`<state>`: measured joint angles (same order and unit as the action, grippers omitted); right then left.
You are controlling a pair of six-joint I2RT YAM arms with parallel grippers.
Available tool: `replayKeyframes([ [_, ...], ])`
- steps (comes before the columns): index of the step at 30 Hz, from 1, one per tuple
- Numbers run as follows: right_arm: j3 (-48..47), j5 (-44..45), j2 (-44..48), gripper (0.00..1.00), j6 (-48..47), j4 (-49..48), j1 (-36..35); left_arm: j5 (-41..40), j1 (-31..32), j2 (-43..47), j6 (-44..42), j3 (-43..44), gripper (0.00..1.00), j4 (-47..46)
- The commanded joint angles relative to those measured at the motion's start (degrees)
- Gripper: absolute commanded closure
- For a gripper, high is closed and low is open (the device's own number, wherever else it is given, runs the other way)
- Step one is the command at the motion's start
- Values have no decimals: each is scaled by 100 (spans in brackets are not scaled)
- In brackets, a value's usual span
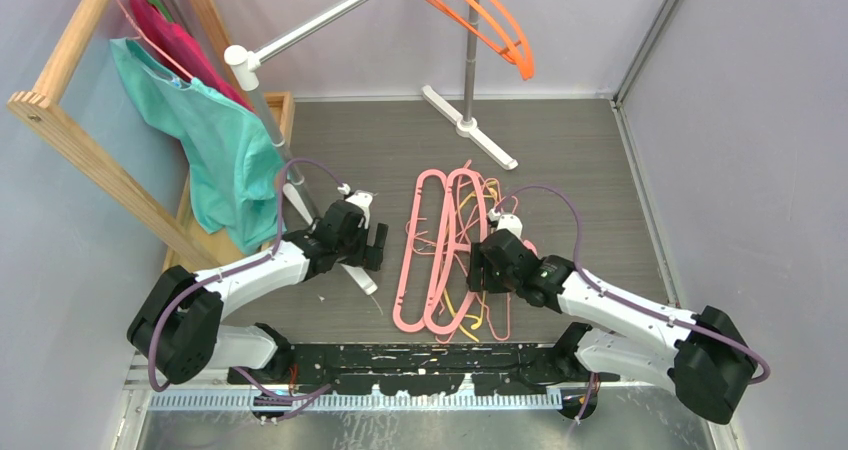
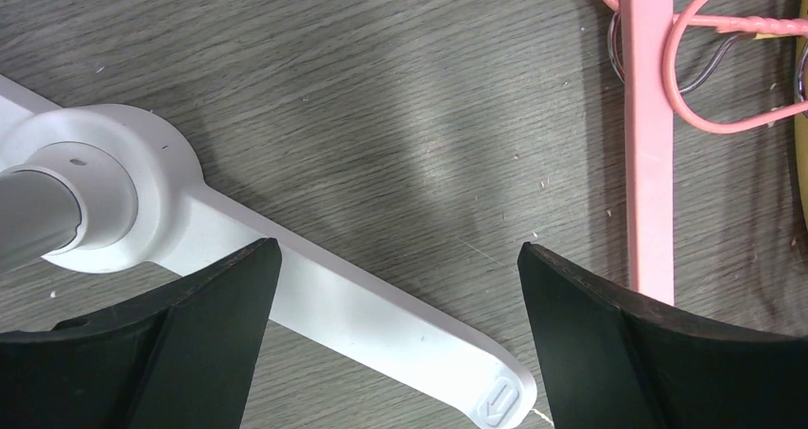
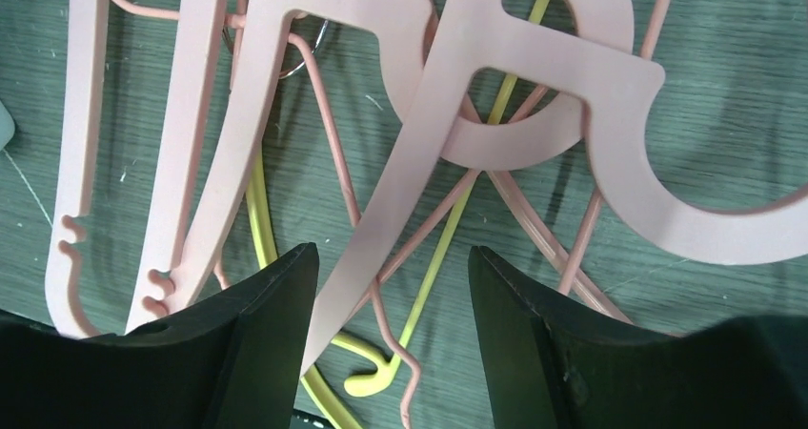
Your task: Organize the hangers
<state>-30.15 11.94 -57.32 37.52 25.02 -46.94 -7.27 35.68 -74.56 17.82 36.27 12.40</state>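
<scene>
R wrist cam alone shows the right gripper (image 3: 391, 251) w/ jaws apart, straddling one arm of a thick pink hanger (image 3: 419, 162), a thin yellow hanger (image 3: 259, 214) beneath. L wrist cam shows the left gripper (image 2: 398, 248) spread wide on nothing, above the white rack foot (image 2: 314, 305). Top cam: the hanger pile (image 1: 450, 255) lies mid-frame on the grey wood-grain table (image 1: 580, 190), orange hangers (image 1: 495, 25) hang on the rail (image 1: 330, 15) at top, teal garment (image 1: 225, 150) upper left, lilac walls.
</scene>
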Motion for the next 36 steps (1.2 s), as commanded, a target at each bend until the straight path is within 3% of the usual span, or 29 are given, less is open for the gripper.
replayKeyframes([
  [1, 118, 248, -68, 35, 209, -732, -35, 2, -4, 68, 165, 168, 2, -225],
  [7, 310, 288, -162, 37, 265, -1097, -35, -37, 0, 138, 169, 159, 2, -134],
  [10, 415, 342, -241, 43, 256, -1250, -35, -80, -4, 361, 177, 119, 2, -112],
  [16, 445, 449, -151, 78, 265, -1108, -35, -66, -2, 556, 255, 117, 2, 20],
  [21, 295, 780, 605, 93, 262, -475, -57, -42, 0, 714, 265, 233, 2, 193],
  [28, -669, 797, 1275, 98, 14, 726, -141, -114, -1, 914, 227, 188, 2, 214],
  [36, -1940, 1464, 879, 99, -440, 1157, -891, -97, -3, 800, 240, 82, 2, 127],
])
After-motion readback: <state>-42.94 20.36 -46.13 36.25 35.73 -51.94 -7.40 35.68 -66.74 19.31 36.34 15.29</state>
